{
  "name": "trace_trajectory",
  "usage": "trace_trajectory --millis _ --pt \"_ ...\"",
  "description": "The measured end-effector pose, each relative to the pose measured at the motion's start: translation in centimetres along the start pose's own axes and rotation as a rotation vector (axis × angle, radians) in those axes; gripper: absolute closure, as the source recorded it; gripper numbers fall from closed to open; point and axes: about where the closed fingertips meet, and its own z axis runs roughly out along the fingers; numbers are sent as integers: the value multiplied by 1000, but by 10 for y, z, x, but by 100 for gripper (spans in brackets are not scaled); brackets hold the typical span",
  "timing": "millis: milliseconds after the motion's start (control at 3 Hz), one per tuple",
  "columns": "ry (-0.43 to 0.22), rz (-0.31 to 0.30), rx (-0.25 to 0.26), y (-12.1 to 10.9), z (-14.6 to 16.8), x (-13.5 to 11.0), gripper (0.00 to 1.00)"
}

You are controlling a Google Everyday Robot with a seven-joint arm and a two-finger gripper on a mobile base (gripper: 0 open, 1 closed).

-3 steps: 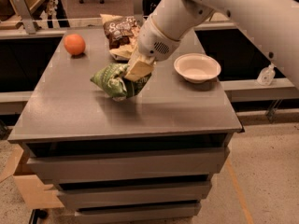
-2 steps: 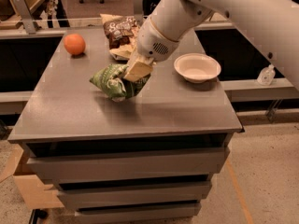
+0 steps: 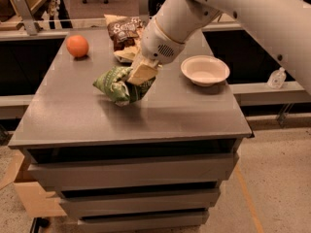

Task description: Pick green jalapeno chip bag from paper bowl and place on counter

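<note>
The green jalapeno chip bag point(image 3: 112, 83) rests on or just above the middle of the grey counter point(image 3: 189, 110), left of the paper bowl point(image 3: 205, 70). My gripper point(image 3: 139, 79) is opening at the bag's right side, with its tan fingers point(image 3: 142, 73) next to the crinkled foil. The white arm reaches down from the upper right. The bowl is empty and stands near the counter's right edge.
An orange point(image 3: 77, 46) sits at the counter's back left. A brown and tan chip bag point(image 3: 123, 33) lies at the back middle, partly behind my arm. A small bottle point(image 3: 277, 77) stands on a lower ledge at the right. Cardboard boxes point(image 3: 29, 193) stand on the floor at the left.
</note>
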Motion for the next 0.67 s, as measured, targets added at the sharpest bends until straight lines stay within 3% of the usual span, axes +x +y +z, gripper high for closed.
trace_trajectory --millis 333,667 --pt "0 -3 -1 1 1 -1 15" --pt "0 -5 -3 1 2 -2 0"
